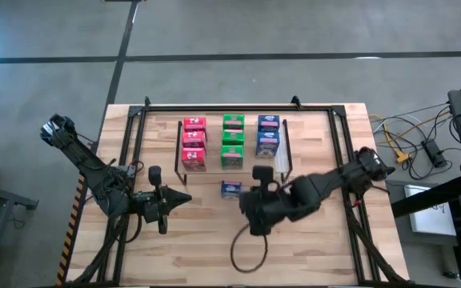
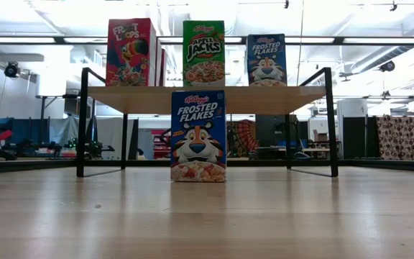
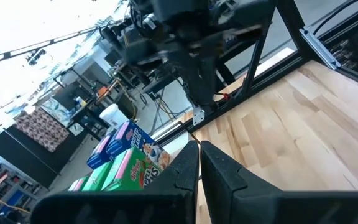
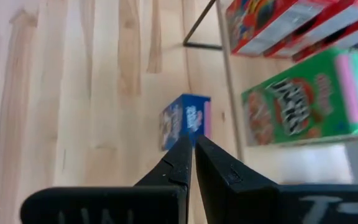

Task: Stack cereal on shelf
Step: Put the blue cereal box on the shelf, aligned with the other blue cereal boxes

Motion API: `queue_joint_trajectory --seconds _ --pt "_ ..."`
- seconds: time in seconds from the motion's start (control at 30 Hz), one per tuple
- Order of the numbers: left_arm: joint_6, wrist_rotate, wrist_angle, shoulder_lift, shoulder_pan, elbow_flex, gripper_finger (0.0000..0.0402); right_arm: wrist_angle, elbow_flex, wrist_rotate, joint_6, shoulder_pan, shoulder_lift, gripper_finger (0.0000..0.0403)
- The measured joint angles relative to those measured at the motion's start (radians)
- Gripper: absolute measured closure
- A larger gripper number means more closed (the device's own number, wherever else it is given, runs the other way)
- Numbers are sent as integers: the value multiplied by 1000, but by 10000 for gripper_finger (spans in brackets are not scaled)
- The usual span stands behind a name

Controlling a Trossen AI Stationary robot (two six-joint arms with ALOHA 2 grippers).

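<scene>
Just blue box (image 1: 230,189) before shelf (image 1: 285,138) edge

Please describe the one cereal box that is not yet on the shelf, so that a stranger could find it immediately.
Find the shelf at the table's far side. Just before its front edge one blue Frosted Flakes box stands upright on the bare tabletop. Every other box sits on the shelf; this one alone stands below it.

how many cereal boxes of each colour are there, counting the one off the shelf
red cereal boxes: 3
green cereal boxes: 3
blue cereal boxes: 3, two on the shelf, one on the table in front of it
total: 9
</scene>
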Motion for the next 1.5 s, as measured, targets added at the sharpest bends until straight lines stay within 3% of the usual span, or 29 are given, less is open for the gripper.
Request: queue_joint_trajectory --seconds 0.3,0.53,0.77,1.03,1.27,1.5 --pt "-8 0 0 0 0 0 401 78 -171 27 89 82 -23 390" --pt "-22 0 -1 0 0 0 401 245 -410 54 94 110 -171 390" --pt "-26 0 1 1 0 0 401 514 -700 80 92 112 -319 390" --pt "-72 0 6 21 0 0 401 833 -969 103 65 112 -362 390" --pt "-204 0 -29 77 0 0 401 1145 -1140 106 -5 106 -361 390" --pt "-220 0 -30 176 0 0 401 1438 -1251 106 -122 80 -359 390"
